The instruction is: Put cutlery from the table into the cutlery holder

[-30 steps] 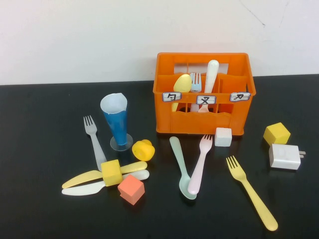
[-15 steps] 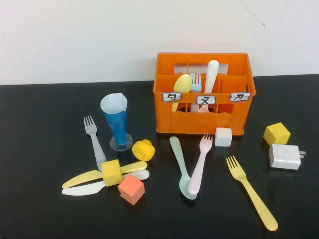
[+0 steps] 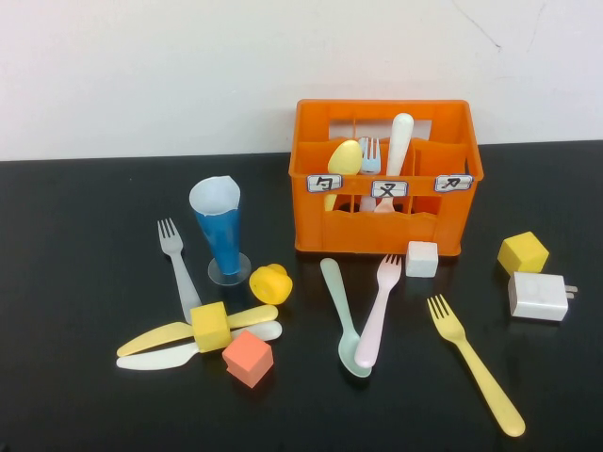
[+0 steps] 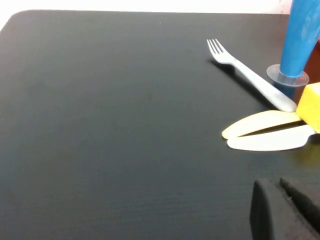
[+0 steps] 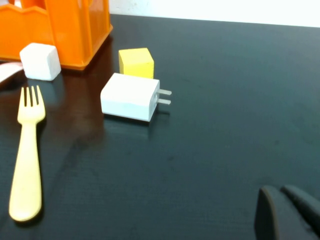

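Neither arm reaches into the high view; both are held up above the bench at its near edge.

The left tool [image 4: 285, 210] shows only in its own wrist view, fingers pressed together on nothing. Ahead of it lie the grey fork [image 3: 177, 268], tines pointing away towards the wall, and nearer, the yellow knife [image 3: 160, 336] and white knife [image 3: 170, 353]. The knives lie side by side, long axes running across the bench, with a yellow cube [image 3: 210, 327] sitting on them. A blue cup [image 3: 221, 235] stands just beside the fork. These three pieces look like the left arm's share.

In the middle, a mint spoon [image 3: 341, 315] and pink fork [image 3: 379, 311] lie angled together, bowl end and handle end nearly touching, in front of the orange holder [image 3: 386, 231]. The holder already has a spoon, a fork and a white handle standing in it.

Further right, the yellow fork [image 3: 476, 363] lies slantwise, tines towards the holder, handle towards the right tool [image 5: 287, 212]. That tool's fingers are shut on nothing. It is the nearer arm for this fork. A white charger [image 3: 539, 296] sits beyond.
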You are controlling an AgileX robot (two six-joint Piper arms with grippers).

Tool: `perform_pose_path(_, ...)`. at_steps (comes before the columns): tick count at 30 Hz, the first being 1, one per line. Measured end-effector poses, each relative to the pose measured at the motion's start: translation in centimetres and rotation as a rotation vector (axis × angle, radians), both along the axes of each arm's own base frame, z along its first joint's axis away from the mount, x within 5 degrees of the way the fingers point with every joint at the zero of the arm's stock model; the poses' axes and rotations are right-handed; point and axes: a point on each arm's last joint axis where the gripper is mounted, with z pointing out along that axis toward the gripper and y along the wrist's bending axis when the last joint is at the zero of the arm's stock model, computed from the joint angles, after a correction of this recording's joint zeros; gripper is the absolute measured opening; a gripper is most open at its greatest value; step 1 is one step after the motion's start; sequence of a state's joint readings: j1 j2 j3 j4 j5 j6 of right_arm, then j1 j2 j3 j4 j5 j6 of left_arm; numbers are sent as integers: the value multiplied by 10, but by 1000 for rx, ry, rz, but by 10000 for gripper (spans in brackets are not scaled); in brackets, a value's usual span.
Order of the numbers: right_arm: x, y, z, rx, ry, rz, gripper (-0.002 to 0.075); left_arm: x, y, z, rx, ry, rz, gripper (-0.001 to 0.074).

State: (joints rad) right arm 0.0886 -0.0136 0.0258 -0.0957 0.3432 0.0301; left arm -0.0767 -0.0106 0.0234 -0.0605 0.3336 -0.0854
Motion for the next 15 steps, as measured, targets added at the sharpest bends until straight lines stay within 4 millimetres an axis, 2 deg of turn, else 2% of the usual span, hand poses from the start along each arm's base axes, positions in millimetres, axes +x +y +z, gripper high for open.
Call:
perform_pose_path(2, 0, 0, 0, 0, 0, 0, -3, 0, 0, 2, -16, -18, 4, -1)
perform_pose_path(3, 0, 0, 0, 0, 0, 0, -3, 1, -1, 3, -78, -33, 12, -1)
perform_pose_path(8, 0, 0, 0, 0, 0, 0, -3, 3, -7, 18, -827, -103, 83, -1)
perform_pose_path(10, 0, 0, 0, 0, 0, 0, -3, 3, -5, 23, -1010, -128, 105, -1)
perform_pose_path(15, 0, 0, 0, 0, 0, 0, -3, 4, 0, 30, -1156, -210, 141, -1)
